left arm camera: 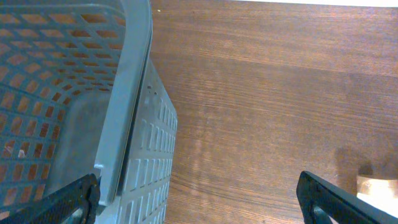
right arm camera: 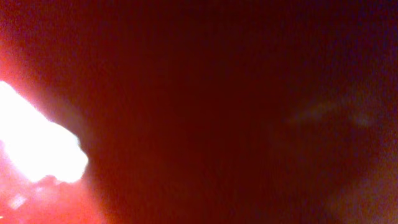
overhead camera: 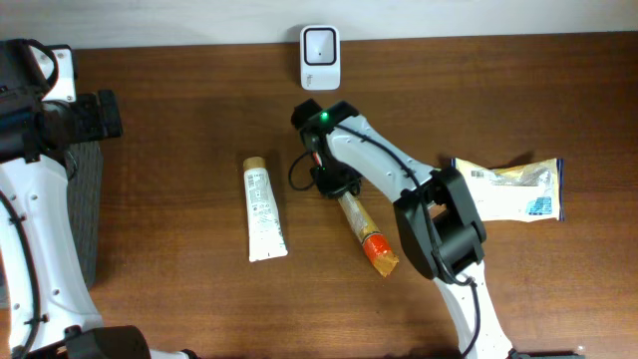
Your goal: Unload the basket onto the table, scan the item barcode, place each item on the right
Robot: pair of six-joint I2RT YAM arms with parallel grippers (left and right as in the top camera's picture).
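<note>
Because the right gripper [overhead camera: 334,183] sits low on the far end of the orange tube [overhead camera: 359,217], its jaws are hidden. I cannot tell whether they pinch it, and the wrist view is only red glare. The tube runs back from the gripper beside the forearm. It looks light, soft-walled and glossy, so it will likely squash or slip and is best gripped across the firmer end. The scanner [overhead camera: 319,45] lies just beyond the gripper. The left gripper [left arm camera: 199,204] hangs spread wide beside the basket [left arm camera: 127,93].

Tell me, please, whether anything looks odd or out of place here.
Only the right wrist view: it is a red blur with a white glare patch, showing nothing usable. On the table, the white tube, orange tube and snack packet lie flat, nothing spilled.
</note>
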